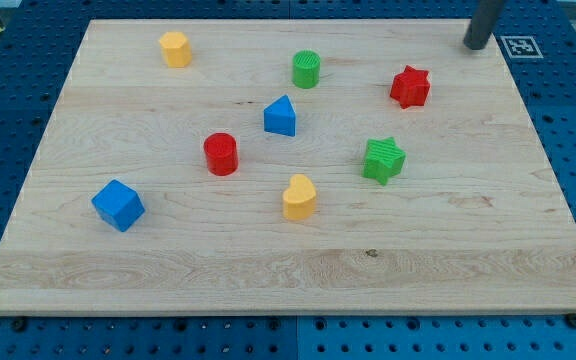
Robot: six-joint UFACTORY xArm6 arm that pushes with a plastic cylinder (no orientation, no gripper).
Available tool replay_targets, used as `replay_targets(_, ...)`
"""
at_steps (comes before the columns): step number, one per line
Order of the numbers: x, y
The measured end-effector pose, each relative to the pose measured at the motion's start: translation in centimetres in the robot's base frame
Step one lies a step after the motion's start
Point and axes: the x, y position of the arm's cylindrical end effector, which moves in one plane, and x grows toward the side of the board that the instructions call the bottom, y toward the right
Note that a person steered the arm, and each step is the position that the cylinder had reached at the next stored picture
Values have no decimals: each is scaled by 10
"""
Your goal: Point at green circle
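Note:
The green circle block [306, 69] stands on the wooden board [168, 270] near the view's top, a little right of centre. My tip [476, 45] is at the board's top right corner, far to the right of the green circle and slightly above it. The red star [410, 87] lies between the tip and the green circle, closer to the tip. The tip touches no block.
A yellow hexagon [175, 48] sits at top left. A blue triangle [281, 117], a red cylinder [221, 153], a green star [383, 160], a yellow heart [299, 197] and a blue cube [118, 205] are spread over the board's middle.

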Motion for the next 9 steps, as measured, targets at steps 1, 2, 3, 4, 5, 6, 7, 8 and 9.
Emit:
replay_targets(1, 0, -1)
replay_targets(2, 0, -62)
replay_targets(3, 0, -111)
replay_targets(4, 5, -113)
replay_targets(5, 35, -146)
replay_targets(6, 38, -149)
replay_targets(7, 41, -153)
replay_targets(8, 42, -153)
replay_targets(9, 44, -157)
